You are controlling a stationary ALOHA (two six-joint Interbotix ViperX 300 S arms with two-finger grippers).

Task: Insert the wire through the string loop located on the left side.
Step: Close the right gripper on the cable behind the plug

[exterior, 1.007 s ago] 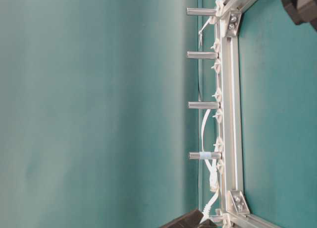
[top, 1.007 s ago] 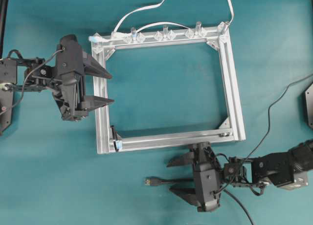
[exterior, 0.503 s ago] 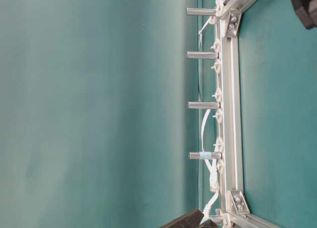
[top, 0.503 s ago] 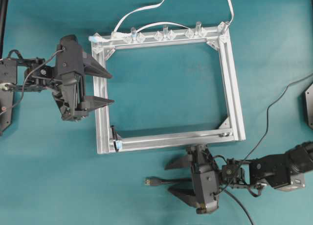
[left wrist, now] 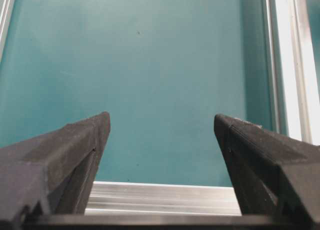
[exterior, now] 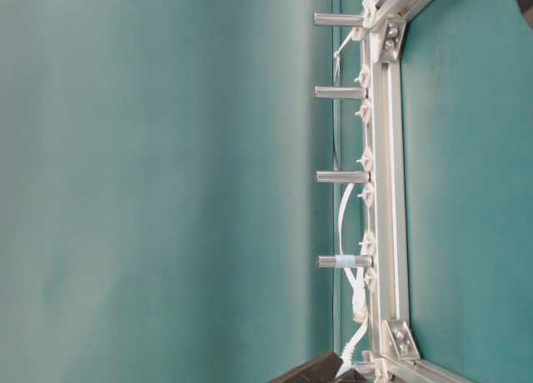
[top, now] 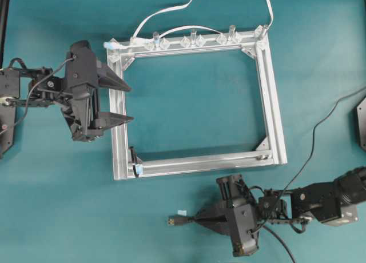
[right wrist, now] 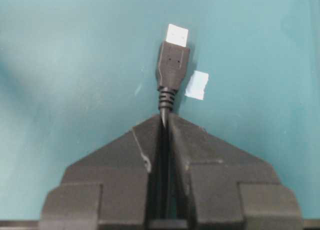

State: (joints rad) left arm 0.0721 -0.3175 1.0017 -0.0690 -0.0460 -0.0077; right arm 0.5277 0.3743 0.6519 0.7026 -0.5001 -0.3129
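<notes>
The wire's black plug (top: 176, 221) with its metal tip lies on the teal table in front of the frame. My right gripper (top: 197, 220) is shut on the wire just behind it. In the right wrist view the plug (right wrist: 172, 65) sticks out past the closed fingertips of the right gripper (right wrist: 164, 119). The string loop (top: 134, 159), with a pale blue tab at its base, stands at the near left corner of the aluminium frame (top: 274, 114). My left gripper (top: 131, 104) hangs open over the frame's left rail (left wrist: 165, 197), a way behind the loop, and the left gripper (left wrist: 162, 121) has nothing between its fingers.
A small pale scrap of tape (right wrist: 197, 85) lies beside the plug. Clear pegs (exterior: 341, 176) stand along the frame's far rail, with a white flat cable (top: 166, 12) threaded behind them. A black cord (top: 313, 151) runs off to the right.
My right gripper has closed from wide open onto the wire behind the plug. Plug and gripper now sit slightly lower in the overhead view. The left arm has not moved.
</notes>
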